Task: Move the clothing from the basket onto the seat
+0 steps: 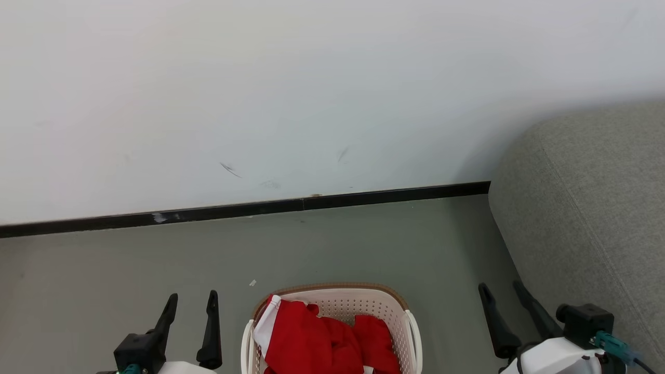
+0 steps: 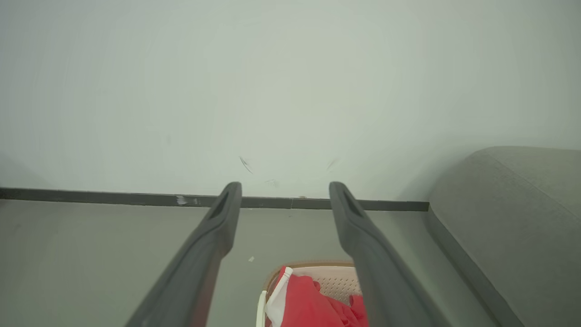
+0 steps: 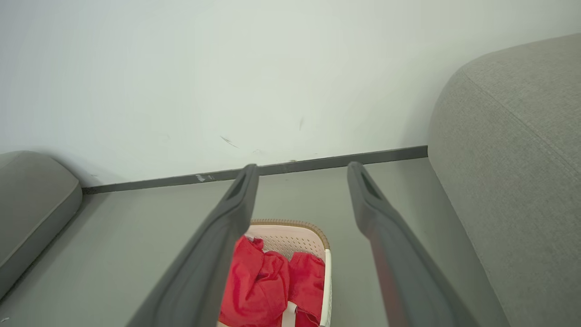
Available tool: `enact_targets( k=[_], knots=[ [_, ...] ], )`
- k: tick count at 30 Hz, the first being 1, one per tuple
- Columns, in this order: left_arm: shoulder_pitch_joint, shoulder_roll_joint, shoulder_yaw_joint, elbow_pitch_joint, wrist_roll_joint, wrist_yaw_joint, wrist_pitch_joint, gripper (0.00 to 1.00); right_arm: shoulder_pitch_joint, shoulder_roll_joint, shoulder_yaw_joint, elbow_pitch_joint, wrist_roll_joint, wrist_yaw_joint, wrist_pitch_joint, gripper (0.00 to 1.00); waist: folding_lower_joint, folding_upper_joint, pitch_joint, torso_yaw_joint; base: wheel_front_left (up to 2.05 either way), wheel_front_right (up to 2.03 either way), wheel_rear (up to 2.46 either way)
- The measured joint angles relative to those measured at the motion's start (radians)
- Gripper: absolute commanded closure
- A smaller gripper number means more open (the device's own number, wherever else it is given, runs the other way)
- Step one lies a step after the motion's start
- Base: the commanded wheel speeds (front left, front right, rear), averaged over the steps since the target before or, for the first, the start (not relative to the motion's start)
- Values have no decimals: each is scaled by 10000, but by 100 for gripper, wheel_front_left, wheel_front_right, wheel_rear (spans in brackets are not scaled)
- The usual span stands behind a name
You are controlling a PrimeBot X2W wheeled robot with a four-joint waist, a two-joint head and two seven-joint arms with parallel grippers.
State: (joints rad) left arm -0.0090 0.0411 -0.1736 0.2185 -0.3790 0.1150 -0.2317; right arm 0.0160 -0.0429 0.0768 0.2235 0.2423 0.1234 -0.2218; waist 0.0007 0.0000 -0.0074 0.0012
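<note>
Place: home-like living-room corner
Signs: grey sofa (image 1: 587, 218), laundry basket (image 1: 358, 304) of red clothes (image 1: 311, 337), white wall (image 1: 311, 78), dark skirting board (image 1: 234, 210)

Red clothing (image 1: 311, 337), cream basket (image 1: 384, 306), grey seat (image 1: 587, 208).

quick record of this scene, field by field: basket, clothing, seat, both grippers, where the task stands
basket: upright on the floor, between the two grippers
clothing: red, bunched inside the basket, white band at its left edge
seat: grey, to the robot's right of the basket; the part in view bears no clothing
left gripper: jaws open, empty, left of the basket
right gripper: jaws open, empty, right of the basket, near the seat's edge
task: no garment lifted yet
</note>
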Motion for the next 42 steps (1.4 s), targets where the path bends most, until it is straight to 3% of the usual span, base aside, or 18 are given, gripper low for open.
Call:
enact_targets(
  k=[7,42],
  knots=[
    [0,6,-94,121,587,190,-176,0,0,4,59,-59,-765,2,-161,0,0,0,2,-4,0,0,0],
    [-31,0,23,364,663,290,-176,0,-7,6,107,-25,-667,2,-163,0,-3,0,132,-1,0,0,0]
  ],
)
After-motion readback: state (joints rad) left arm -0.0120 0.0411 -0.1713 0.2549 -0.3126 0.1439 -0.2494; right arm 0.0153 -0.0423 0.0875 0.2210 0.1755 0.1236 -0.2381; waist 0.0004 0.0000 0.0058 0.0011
